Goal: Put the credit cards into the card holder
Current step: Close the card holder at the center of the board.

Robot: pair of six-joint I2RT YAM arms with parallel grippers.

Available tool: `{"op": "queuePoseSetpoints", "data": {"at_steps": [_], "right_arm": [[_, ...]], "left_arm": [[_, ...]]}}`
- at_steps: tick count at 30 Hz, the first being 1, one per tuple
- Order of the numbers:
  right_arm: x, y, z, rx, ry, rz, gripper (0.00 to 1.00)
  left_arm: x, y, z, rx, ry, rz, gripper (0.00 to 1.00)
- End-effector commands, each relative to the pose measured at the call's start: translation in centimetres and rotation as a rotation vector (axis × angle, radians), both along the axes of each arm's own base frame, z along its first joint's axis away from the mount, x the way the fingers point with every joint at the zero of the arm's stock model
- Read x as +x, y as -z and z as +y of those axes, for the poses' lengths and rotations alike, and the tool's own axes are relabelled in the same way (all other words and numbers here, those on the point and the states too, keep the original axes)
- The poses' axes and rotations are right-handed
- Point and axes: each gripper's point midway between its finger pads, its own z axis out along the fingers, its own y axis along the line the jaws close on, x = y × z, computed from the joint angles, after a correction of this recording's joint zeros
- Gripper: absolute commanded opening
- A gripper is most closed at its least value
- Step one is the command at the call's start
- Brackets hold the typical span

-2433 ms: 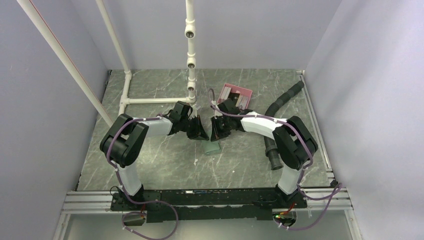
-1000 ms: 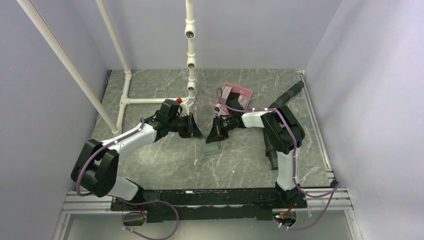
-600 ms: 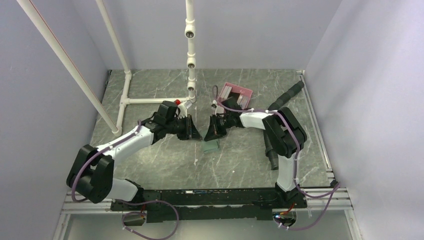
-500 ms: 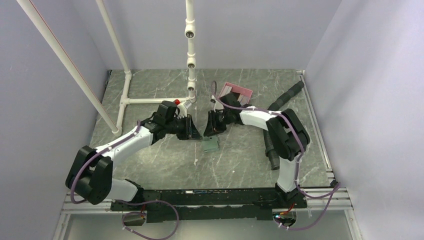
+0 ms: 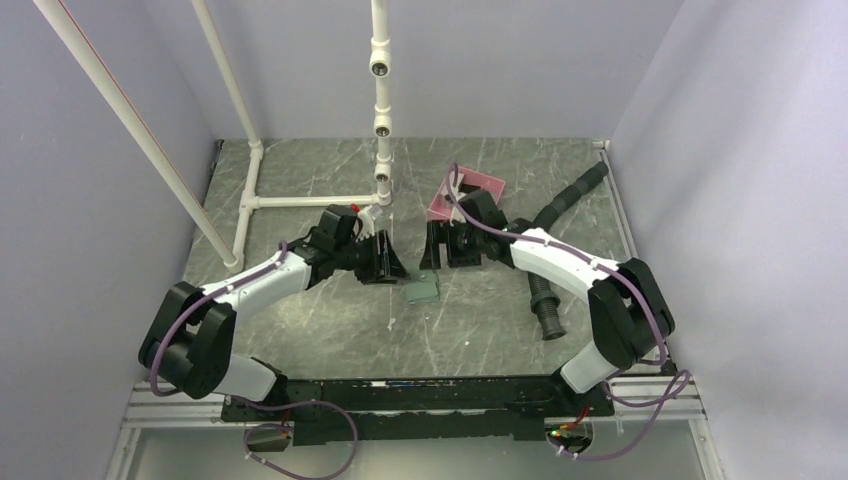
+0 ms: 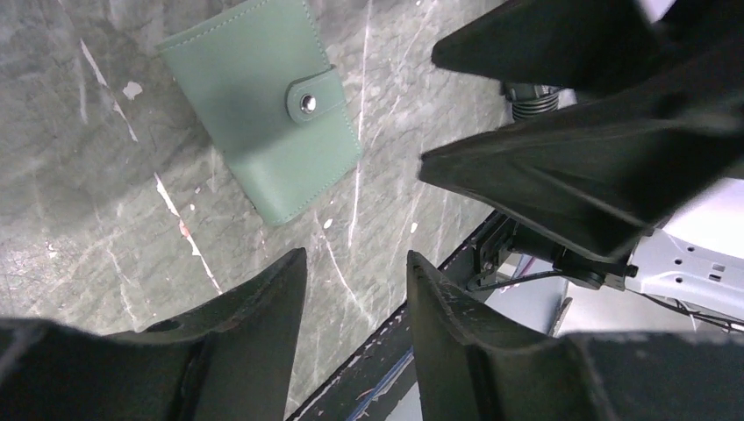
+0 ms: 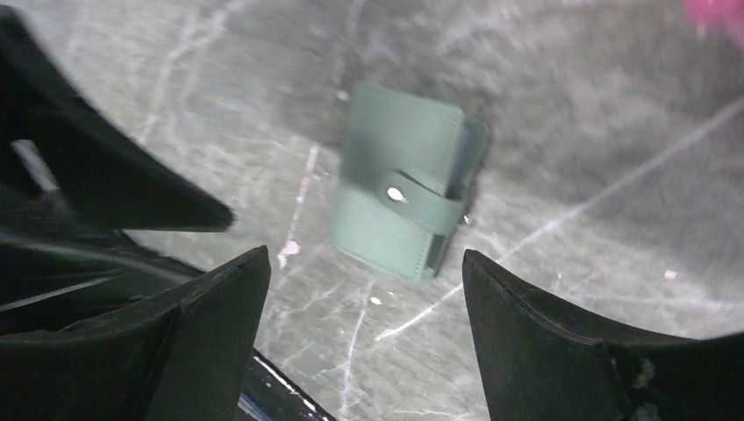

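The card holder [image 5: 424,291], a grey-green wallet shut with its snap tab, lies flat on the marble table. It also shows in the left wrist view [image 6: 263,105] and the right wrist view [image 7: 404,210]. My left gripper [image 5: 386,264] hovers just left of it, jaws open and empty [image 6: 355,256]. My right gripper [image 5: 433,256] hangs just behind it, jaws wide open with only table between them [image 7: 364,254]. Neither touches the wallet. The credit cards are hidden; I cannot make one out in any view.
A pink tray [image 5: 483,184] sits behind the right wrist, partly covered by it. A white pipe frame [image 5: 300,201] stands at the back left. A black ribbed hose [image 5: 546,295] runs along the right. The two grippers are close together, fingers of each in the other's view [image 6: 570,167].
Both grippers have opened from shut. The right arm's elbow has swung out to the right and its wrist has drawn back from the wallet. The wallet has stayed in place.
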Motion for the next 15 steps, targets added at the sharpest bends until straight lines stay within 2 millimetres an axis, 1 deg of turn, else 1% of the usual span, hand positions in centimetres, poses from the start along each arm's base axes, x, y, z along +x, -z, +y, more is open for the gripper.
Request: {"op": "queuePoseSetpoints", "data": {"at_steps": [1,4,6,8,9,12,15], "right_arm": [[0.3,2.5,-0.8,-0.024,0.142,-0.010,0.85],[0.3,4.2,-0.1,-0.009,0.172,0.001,0.86],[0.5,4.9,0.5,-0.005,0.188,-0.011,0.86],[0.7,5.4,1.1,-0.012,0.199,-0.024,0.86],[0.7,6.0,1.3,-0.029,0.209,-0.022,0.85],[0.6,7.2,1.8,-0.081,0.227,-0.038,0.80],[0.5,8.7,2.1,-0.145,0.263,-0.055,0.69]], "left_arm": [[0.2,-0.7,-0.6,-0.061,-0.015,-0.002,0.53],[-0.1,-0.5,-0.1,-0.037,-0.029,0.002,0.54],[-0.3,-0.6,0.4,-0.025,-0.041,-0.005,0.55],[-0.6,-1.2,0.8,-0.020,-0.054,-0.021,0.55],[-0.8,-1.7,1.1,-0.018,-0.062,-0.040,0.55],[-1.2,-3.2,2.3,0.010,-0.088,-0.087,0.55],[-1.7,-5.0,3.8,0.053,-0.114,-0.138,0.55]]}}
